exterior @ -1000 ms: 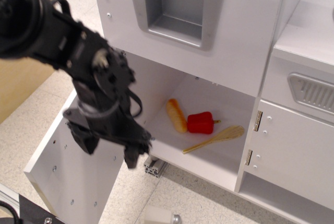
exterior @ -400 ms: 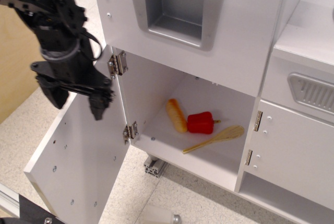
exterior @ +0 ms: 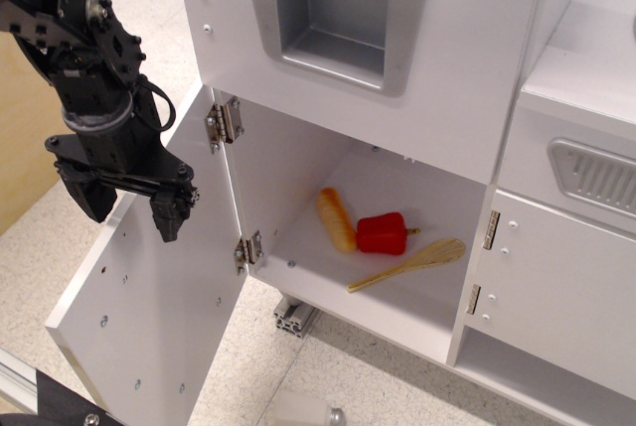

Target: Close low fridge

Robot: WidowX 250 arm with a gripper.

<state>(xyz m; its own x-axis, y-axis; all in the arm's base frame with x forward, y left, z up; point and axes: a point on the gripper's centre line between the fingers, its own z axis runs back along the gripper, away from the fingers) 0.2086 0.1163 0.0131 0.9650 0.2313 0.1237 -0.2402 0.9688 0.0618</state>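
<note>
The low fridge (exterior: 397, 198) is the toy kitchen's white lower compartment, and it stands wide open. Its flat white door (exterior: 164, 297) swings out to the left on two silver hinges (exterior: 223, 120); its handle is hidden. Inside lie an orange bread roll (exterior: 336, 218), a red pepper (exterior: 383, 233) and a wooden spoon (exterior: 412, 263). My black gripper (exterior: 131, 215) hangs at the left, over the door's upper outer edge. Its two fingers (exterior: 167, 215) point down, spread apart and empty.
Above the compartment is a white panel with a grey recessed dispenser (exterior: 333, 14). At the right is a smaller white cabinet door (exterior: 561, 287) under a grey vent (exterior: 596, 176). A wooden board (exterior: 30, 138) stands at the far left. The floor (exterior: 338, 376) is speckled.
My arm has swung from in front of the door up and to the left, uncovering the hinges. It has since dropped slightly further left. The door has not moved.
</note>
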